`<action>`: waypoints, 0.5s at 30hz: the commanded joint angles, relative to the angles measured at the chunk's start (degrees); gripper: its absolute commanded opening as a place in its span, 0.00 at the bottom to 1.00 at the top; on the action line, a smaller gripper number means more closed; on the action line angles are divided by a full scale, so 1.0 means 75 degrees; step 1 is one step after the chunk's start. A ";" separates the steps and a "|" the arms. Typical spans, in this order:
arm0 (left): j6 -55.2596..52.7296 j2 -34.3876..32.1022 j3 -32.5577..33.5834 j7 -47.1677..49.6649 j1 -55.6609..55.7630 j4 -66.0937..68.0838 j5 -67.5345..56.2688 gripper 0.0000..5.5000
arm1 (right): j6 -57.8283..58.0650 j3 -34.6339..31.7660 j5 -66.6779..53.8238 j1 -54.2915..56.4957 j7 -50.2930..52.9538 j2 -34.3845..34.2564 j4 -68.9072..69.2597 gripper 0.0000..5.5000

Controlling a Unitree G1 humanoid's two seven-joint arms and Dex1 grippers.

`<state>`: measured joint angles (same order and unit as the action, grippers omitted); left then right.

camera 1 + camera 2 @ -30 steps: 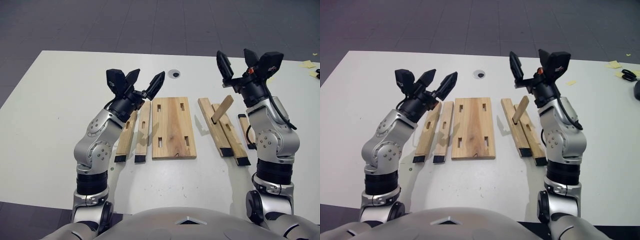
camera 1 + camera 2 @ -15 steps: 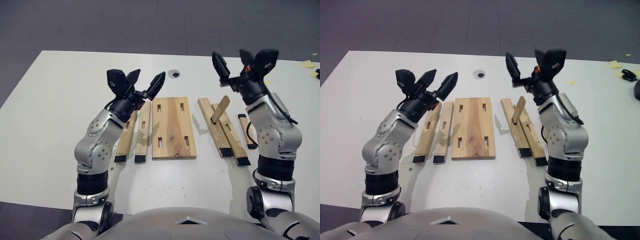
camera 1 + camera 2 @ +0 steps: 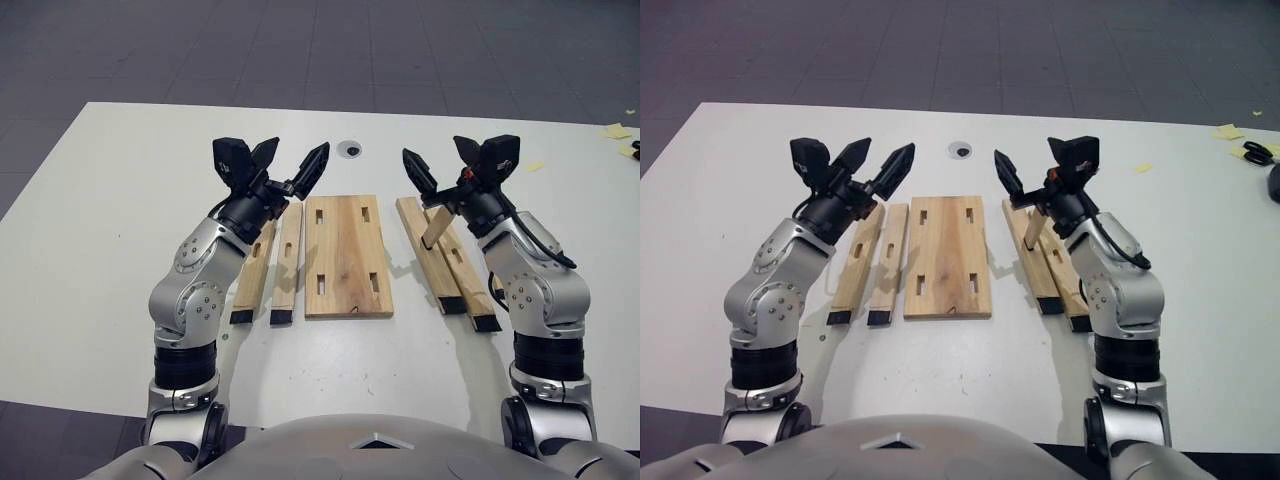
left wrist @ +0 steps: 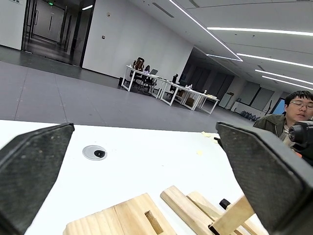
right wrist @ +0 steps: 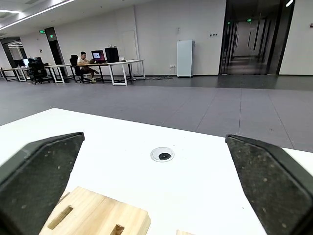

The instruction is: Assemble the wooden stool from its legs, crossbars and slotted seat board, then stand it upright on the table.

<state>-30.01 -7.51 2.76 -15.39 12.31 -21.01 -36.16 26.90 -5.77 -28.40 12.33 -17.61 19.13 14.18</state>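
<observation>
The slotted seat board [image 3: 347, 256] lies flat mid-table. Two legs [image 3: 253, 275] [image 3: 286, 262] lie to its left, under my left gripper [image 3: 290, 165], which hovers open and empty above their far ends. Right of the board lie two more legs [image 3: 428, 254] [image 3: 462, 270], with a short crossbar [image 3: 442, 220] standing tilted in one leg's slot. My right gripper [image 3: 450, 172] is open, its fingers pointing forward over the table with nothing between them. Another small dark-tipped piece [image 3: 492, 262] lies beside the right arm. The left wrist view shows the board [image 4: 122, 220] and crossbar [image 4: 234, 218].
A round cable grommet [image 3: 349, 148] sits in the white table [image 3: 120, 200] beyond the board. Yellow notes [image 3: 612, 130] and dark items [image 3: 1262, 150] lie at the far right edge. Bare tabletop spreads to the left and in front of the parts.
My right gripper has come down and leftward from high above the table to a lower point, still well above it, still open. The left arm and the wooden parts have not moved.
</observation>
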 commanded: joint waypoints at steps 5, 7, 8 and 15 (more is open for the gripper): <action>-0.0094 0.0037 -0.0101 -0.0002 -0.0025 -0.0018 0.0021 0.98 | 0.0383 -0.0914 -0.1138 0.0603 0.0255 -0.0492 -0.0222 0.97; -0.0089 0.0042 -0.0091 -0.0006 -0.0027 -0.0005 0.0005 0.98 | 0.0469 -0.1012 -0.1258 0.1003 0.0350 -0.0418 0.0009 0.97; -0.0085 0.0041 -0.0086 -0.0006 -0.0022 0.0007 0.0003 0.98 | 0.0557 -0.1050 -0.1346 0.1202 0.0402 -0.0373 0.0129 0.97; -0.0094 0.0040 -0.0063 0.0023 0.0006 -0.0005 -0.0006 0.98 | 0.0810 -0.0969 -0.1474 0.1662 0.0557 -0.0277 0.0665 0.97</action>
<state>-30.11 -7.30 2.23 -15.41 12.28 -21.01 -36.17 31.42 -13.77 -39.67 25.48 -13.48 16.51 18.26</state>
